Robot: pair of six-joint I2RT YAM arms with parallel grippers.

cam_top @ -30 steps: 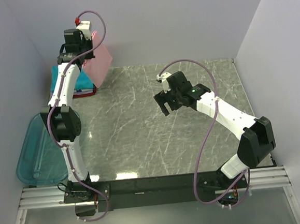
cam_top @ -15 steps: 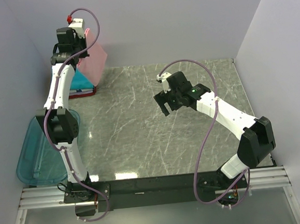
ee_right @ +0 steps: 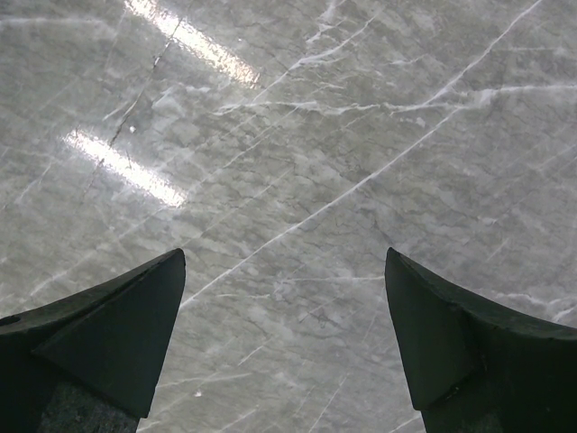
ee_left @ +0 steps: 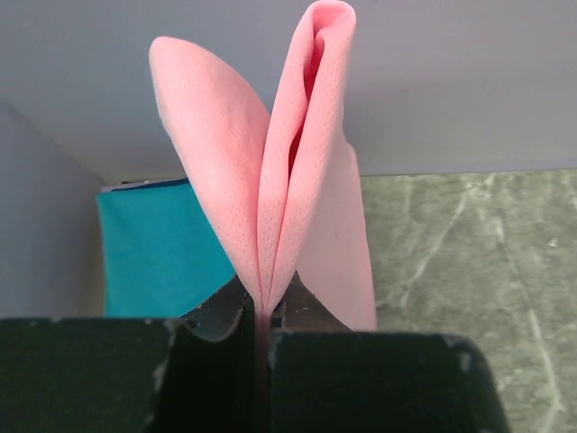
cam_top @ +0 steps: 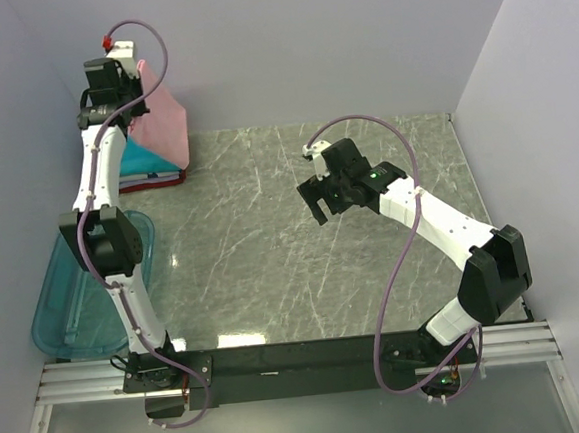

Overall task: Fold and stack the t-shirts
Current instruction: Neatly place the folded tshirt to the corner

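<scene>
Your left gripper is clamped on the pink t-shirt – the jaws pinch a gathered fold of it, with no gap showing between them. It holds the shirt raised in the far-left corner, against the wall. From above, the shirt's long axis slants from the left gripper down and to the right, and its lower edge hangs by the folded teal t-shirt. The cloth is a fine, dimpled knit, bunched into two soft rounded lobes that point away from the jaws. The teal shirt lies flat and square-edged on the grey-green veined stone table, a red edge showing beneath it. Your right gripper hovers wide open over bare tabletop – nothing between its dark, wedge-shaped fingers
</scene>
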